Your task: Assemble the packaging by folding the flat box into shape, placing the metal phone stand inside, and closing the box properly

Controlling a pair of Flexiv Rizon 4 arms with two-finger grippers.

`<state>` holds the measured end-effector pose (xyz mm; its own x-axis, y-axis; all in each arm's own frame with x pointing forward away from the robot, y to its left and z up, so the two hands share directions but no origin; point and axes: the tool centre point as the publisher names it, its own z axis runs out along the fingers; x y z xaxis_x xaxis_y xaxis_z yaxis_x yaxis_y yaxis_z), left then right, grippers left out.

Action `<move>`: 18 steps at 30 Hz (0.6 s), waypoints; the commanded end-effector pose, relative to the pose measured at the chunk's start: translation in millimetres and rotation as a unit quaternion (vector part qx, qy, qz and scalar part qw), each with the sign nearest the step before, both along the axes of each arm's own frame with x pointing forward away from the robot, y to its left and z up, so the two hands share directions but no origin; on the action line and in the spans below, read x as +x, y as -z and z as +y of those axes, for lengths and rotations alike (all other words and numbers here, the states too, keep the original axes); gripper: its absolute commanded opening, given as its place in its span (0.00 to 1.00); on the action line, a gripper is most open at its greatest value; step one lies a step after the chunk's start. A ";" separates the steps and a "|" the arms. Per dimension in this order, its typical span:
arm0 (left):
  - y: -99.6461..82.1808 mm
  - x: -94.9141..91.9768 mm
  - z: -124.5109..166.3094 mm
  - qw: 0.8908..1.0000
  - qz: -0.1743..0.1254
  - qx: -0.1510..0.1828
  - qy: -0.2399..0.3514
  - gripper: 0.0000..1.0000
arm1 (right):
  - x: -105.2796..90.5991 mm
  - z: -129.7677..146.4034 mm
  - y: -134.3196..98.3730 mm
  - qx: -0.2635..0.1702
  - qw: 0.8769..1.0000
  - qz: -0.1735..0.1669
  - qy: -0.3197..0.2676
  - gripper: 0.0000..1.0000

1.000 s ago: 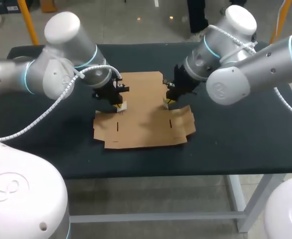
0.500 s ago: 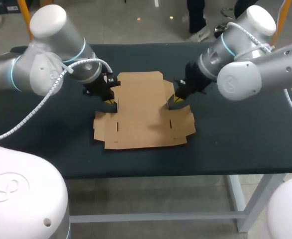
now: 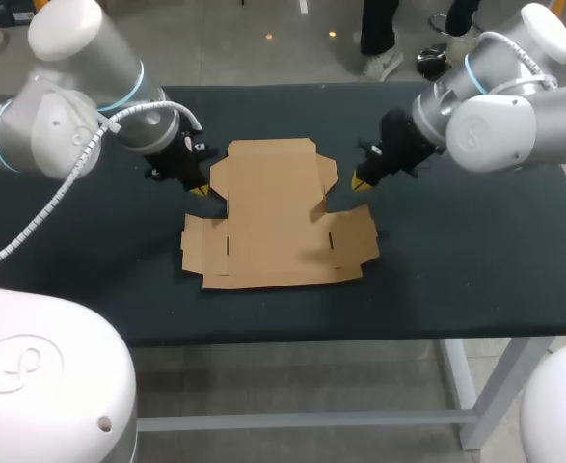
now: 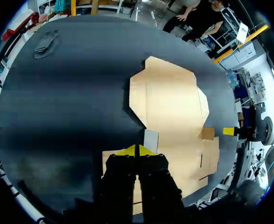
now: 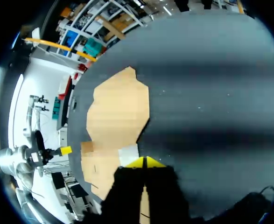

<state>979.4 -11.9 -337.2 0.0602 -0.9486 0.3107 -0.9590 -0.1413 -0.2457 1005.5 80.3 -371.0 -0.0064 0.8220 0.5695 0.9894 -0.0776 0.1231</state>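
Head view has the flat box (image 3: 273, 217) lying unfolded in the middle of the table (image 3: 475, 260). Our left gripper (image 3: 198, 189) and right gripper (image 3: 360, 182) flank its far panel, both pinched together and empty. We judge that nudging a flap ungripped could slide the whole box toward the near edge. Open table either side allows wider approaches.

Dark-topped table (image 3: 475, 280), pale metal frame (image 3: 292, 421)
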 end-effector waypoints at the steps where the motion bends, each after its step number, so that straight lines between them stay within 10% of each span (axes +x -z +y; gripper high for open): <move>1: -15.8 -15.5 5.9 1.000 -0.001 0.003 -0.006 0.00 | -7.3 -10.0 -14.5 0.006 1.000 0.007 -0.008 0.00; 18: -43.6 -87.1 18.3 0.999 -0.004 -0.016 -0.041 0.00 | -68.6 -38.5 -56.0 -0.001 1.000 -0.013 -0.001 0.00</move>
<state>912.0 0.5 -302.2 0.1323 -0.9317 0.3384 -0.9527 -0.2138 -0.2160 957.9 51.4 -326.1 -0.0185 0.8262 0.5630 0.9907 -0.0607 0.1216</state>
